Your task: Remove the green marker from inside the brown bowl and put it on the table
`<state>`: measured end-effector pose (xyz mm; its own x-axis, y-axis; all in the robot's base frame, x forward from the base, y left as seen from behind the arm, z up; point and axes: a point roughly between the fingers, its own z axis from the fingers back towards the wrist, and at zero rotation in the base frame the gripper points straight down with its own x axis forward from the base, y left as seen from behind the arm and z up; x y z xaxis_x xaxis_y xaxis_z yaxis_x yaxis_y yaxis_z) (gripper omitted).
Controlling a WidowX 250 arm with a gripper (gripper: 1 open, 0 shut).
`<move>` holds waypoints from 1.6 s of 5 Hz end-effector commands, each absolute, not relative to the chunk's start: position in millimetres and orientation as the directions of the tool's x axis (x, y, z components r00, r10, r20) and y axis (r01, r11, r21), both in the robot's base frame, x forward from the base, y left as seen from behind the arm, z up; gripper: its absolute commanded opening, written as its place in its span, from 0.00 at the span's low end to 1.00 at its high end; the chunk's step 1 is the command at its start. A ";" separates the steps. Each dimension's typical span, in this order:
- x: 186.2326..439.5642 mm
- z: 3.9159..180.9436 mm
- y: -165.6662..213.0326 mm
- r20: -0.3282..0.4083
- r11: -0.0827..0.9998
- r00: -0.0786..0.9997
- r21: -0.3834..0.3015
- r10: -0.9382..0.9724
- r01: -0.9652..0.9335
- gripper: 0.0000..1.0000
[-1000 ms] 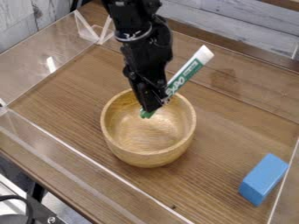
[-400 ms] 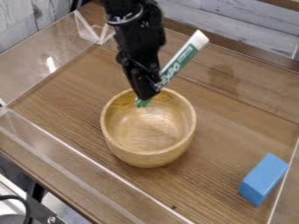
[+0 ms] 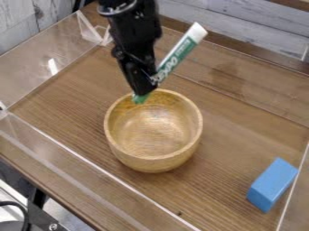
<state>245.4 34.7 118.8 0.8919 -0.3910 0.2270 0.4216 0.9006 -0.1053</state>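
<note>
Marker (image 3: 176, 56), slanted, pinched in fingers (image 3: 140, 93) above far rim of bowl (image 3: 154, 133); probably raised for clearing the edge before release onto tabletop (image 3: 229, 149). Block (image 3: 273, 184) well apart.

Marker (image 3: 180, 54): white barrel, green printing along it, green at lower end. Bowl (image 3: 154, 132): plain light tan. Block (image 3: 273, 184): solid bright blue. Tabletop (image 3: 229, 126): dark brown, streaked wood grain. Arm (image 3: 121, 27): black. Cable (image 3: 18, 206) at lower left: black. Side walls (image 3: 54, 150): clear, pale whitish edges.
</note>
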 end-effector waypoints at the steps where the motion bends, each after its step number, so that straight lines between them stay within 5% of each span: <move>1: 253.4 138.9 45.8 0.286 0.909 0.880 -0.064 -0.378 0.411 0.00; 3: 250.5 137.7 48.8 0.292 0.908 0.878 -0.067 -0.378 0.414 0.00; 8: 288.4 117.8 105.9 0.279 0.936 0.901 -0.017 -0.332 0.351 0.00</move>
